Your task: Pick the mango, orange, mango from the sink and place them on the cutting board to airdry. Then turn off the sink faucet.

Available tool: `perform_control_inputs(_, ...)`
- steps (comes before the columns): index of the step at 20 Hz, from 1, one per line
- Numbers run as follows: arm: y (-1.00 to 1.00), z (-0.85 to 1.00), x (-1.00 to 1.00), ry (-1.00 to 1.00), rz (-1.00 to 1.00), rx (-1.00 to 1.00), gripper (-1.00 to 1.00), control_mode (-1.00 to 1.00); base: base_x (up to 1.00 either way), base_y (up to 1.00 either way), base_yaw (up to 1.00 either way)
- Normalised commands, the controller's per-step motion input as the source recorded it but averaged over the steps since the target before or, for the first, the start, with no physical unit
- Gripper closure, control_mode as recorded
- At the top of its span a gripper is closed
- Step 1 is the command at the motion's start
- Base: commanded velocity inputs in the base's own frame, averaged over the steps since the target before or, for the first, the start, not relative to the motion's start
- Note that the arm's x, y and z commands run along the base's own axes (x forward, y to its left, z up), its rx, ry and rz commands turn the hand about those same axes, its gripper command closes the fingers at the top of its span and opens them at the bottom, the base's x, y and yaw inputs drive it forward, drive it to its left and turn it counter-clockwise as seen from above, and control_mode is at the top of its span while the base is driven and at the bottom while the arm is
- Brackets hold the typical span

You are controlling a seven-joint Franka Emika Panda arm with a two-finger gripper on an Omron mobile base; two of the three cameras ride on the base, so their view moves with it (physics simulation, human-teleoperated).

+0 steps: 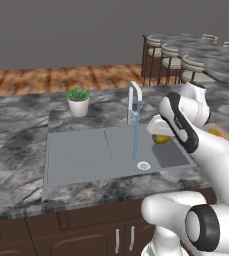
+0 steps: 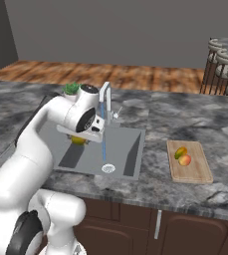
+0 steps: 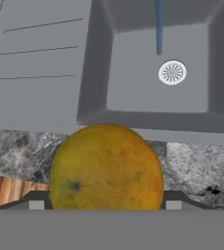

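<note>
A yellow-olive mango (image 3: 106, 167) is held between the fingers of the gripper (image 3: 105, 205), the jaws standing partly apart and pressed against its two sides; in the hand view it sits right at the fingertips, with the basin floor seen well below it. In the right base view the same fruit is glimpsed under the hand, above the left half of the sink (image 2: 130, 162), so it is judged to have been lifted clear of the basin. The coming move is judged to turn on one relation: the cutting board (image 2: 197, 172) lies to the right of the held mango, across the sink's right wall and a stretch of marbled counter (image 2: 155, 179), at about the same nearness to the robot. On the board a second mango (image 2: 179, 152) and the orange (image 2: 185, 160) are already lying touching near its left middle, so bare wood is left toward the near end and the far right. Beyond the basin, water (image 2: 104, 139) is seen running from the sink faucet (image 2: 105, 97) onto the drain (image 2: 108, 168); farther left a potted plant (image 1: 78, 101) stands on the counter.
</note>
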Motion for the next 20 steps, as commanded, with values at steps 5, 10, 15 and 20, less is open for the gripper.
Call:
perform_control_inputs(5,-0.41,0.50,-0.69,-0.04,0.00,0.00,1.00,-1.00,0.00,0.00,0.00)
perform_control_inputs(10,-0.52,0.25,-0.59,-0.02,-0.03,-0.01,1.00,-1.00,0.00,0.00,0.00)
perform_control_inputs(15,-0.49,0.08,-0.40,-0.20,-0.08,-0.14,1.00,-1.00,0.00,0.00,0.00)
perform_control_inputs(20,-0.65,0.17,0.00,-0.06,-0.24,-0.11,1.00,-1.00,0.00,0.00,0.00)
